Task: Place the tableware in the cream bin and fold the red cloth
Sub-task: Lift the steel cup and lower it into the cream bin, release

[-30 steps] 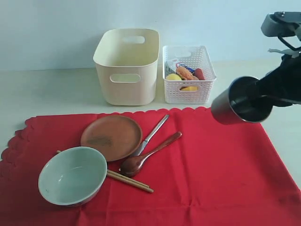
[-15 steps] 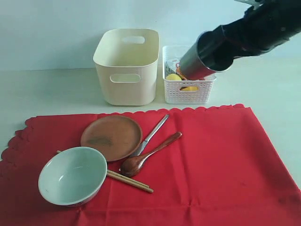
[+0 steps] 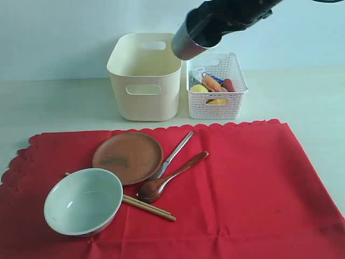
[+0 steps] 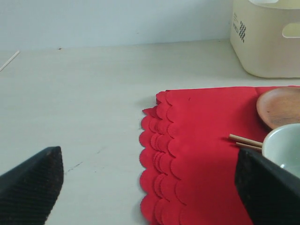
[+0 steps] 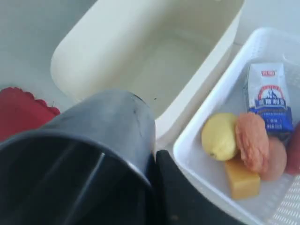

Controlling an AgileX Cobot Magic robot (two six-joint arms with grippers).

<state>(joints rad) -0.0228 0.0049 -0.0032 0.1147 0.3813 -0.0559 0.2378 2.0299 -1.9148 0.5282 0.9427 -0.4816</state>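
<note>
My right gripper (image 3: 211, 22) is shut on the steel cup (image 3: 187, 42), which hangs tilted above the right rim of the cream bin (image 3: 144, 81). In the right wrist view the cup (image 5: 101, 140) fills the foreground, one finger (image 5: 180, 197) pressed on its wall, the empty bin (image 5: 154, 61) beneath. On the red cloth (image 3: 248, 183) lie the brown plate (image 3: 128, 156), grey-white bowl (image 3: 83, 200), wooden spoon (image 3: 171, 176), metal utensil (image 3: 177, 152) and chopsticks (image 3: 150, 207). My left gripper (image 4: 150, 197) stands open over the cloth's scalloped edge (image 4: 187, 154).
A white perforated basket (image 3: 235, 70) with a lemon (image 3: 198, 88), a milk carton and other food stands right of the bin. The right wrist view shows that basket (image 5: 262, 42) close beside the cup. Bare table lies left of the cloth (image 4: 84, 103).
My right arm has carried the cup up and to the left, from over the cloth's right side, past the basket, to above the bin's right rim. Nothing on the cloth has moved.
</note>
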